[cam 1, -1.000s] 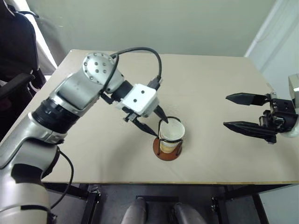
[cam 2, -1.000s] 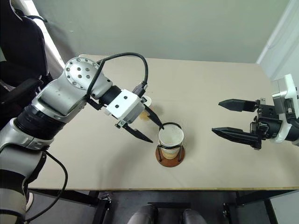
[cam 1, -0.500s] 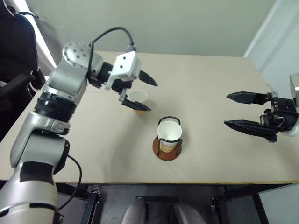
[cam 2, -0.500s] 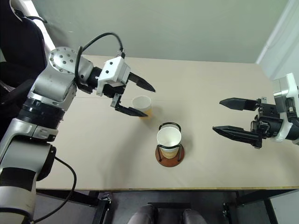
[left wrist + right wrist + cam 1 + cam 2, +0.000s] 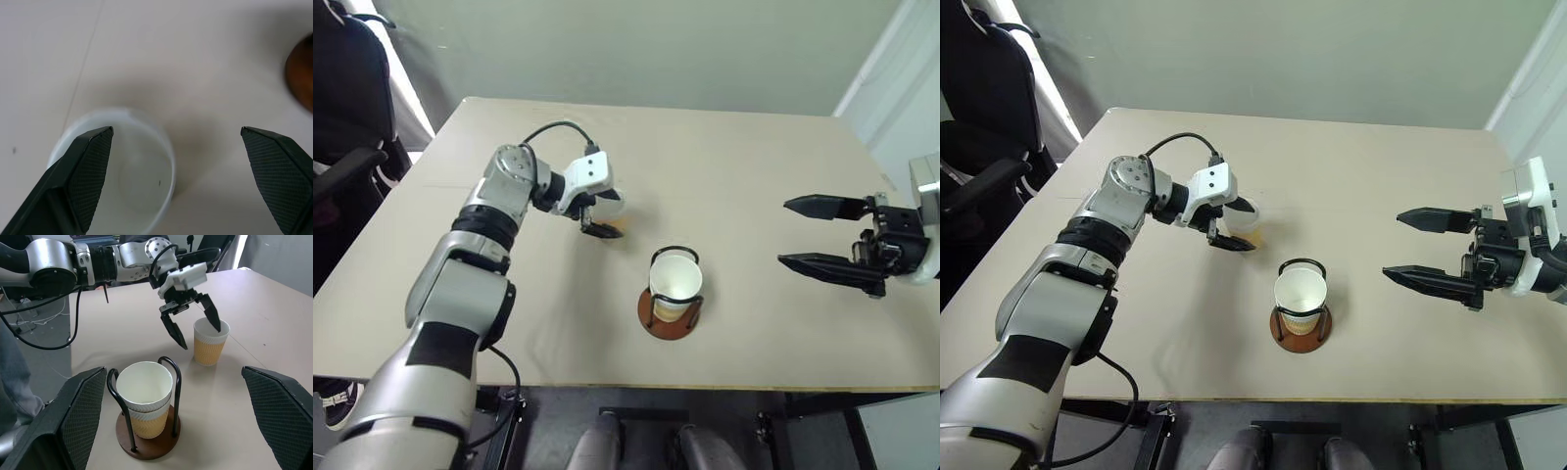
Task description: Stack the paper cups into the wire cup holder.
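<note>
Beneath the wide-open, empty left claw [image 5: 191,323], whose far finger overlaps the rim, the loose cup [image 5: 209,341] could tip if clipped off-centre.

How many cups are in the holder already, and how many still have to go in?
Two paper cups already sit nested in the wire cup holder. One more cup stands on the table. The left pincer is open right at it, one finger over its mouth, not gripping yet. The right pincer is open and empty. Left: grab that cup and stack it.
</note>
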You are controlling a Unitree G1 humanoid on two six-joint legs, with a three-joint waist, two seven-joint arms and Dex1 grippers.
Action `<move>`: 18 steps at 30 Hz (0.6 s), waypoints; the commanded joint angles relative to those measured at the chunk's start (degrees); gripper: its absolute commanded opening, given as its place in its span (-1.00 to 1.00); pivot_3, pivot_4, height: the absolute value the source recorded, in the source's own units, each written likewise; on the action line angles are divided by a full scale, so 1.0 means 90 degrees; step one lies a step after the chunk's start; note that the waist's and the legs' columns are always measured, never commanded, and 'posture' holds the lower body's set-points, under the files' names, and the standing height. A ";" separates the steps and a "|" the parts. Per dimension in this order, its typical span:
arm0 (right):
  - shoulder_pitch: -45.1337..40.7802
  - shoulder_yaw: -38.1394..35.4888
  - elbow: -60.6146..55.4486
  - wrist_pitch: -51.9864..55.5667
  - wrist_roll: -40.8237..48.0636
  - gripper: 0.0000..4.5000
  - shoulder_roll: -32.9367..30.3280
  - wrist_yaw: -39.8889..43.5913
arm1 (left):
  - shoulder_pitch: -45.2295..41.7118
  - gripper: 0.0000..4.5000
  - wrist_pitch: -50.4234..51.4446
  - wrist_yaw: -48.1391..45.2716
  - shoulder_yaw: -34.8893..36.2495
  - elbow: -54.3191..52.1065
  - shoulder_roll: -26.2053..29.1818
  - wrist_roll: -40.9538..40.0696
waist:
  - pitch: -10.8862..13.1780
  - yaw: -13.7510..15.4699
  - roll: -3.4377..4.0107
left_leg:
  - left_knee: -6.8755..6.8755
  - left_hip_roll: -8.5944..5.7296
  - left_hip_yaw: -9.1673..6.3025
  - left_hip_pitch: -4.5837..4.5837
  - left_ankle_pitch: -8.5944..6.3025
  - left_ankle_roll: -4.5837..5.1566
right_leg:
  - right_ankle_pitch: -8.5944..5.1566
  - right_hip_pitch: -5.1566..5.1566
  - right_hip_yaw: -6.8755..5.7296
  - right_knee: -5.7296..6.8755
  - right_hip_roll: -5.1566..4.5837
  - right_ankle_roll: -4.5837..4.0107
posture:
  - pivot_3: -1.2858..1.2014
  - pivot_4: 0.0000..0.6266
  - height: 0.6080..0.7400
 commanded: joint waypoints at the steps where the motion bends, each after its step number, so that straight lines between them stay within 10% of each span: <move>1: -0.0099 -0.0092 -0.0077 -0.0044 0.0045 1.00 -0.0089 -0.0035 | -0.0105 0.99 -0.0287 0.0365 0.0129 0.0164 -0.0090 0.0313 | 0.0000 0.0002 0.0000 | 0.0000 -0.0001 0.0002 0.0000 0.0000 0.0000 | -0.0001 0.0000 0.0002 -0.0002 -0.0001 0.0003 | 0.03 -0.52 1.00; 14: 0.0030 -0.0274 -0.0192 0.0032 0.0079 1.00 -0.0144 -0.0204 | -0.0221 -0.89 -0.0523 0.0384 0.0503 0.0413 -0.0316 0.0654 | 0.0000 0.0021 0.0000 | 0.0027 -0.0009 0.0037 0.0002 -0.0008 0.0034 | 0.0012 0.0001 0.0036 0.0003 -0.0011 0.0045 | 0.03 -0.52 1.00; 18: 0.0090 -0.0325 -0.0227 0.0017 0.0090 1.00 -0.0145 -0.0216 | -0.0263 -0.99 -0.0509 0.0252 0.0646 0.0357 -0.0292 0.0594 | 0.0000 0.0020 0.0000 | 0.0039 -0.0008 0.0070 0.0005 -0.0016 0.0071 | 0.0022 0.0000 0.0070 0.0007 -0.0011 0.0064 | 0.03 -0.52 1.00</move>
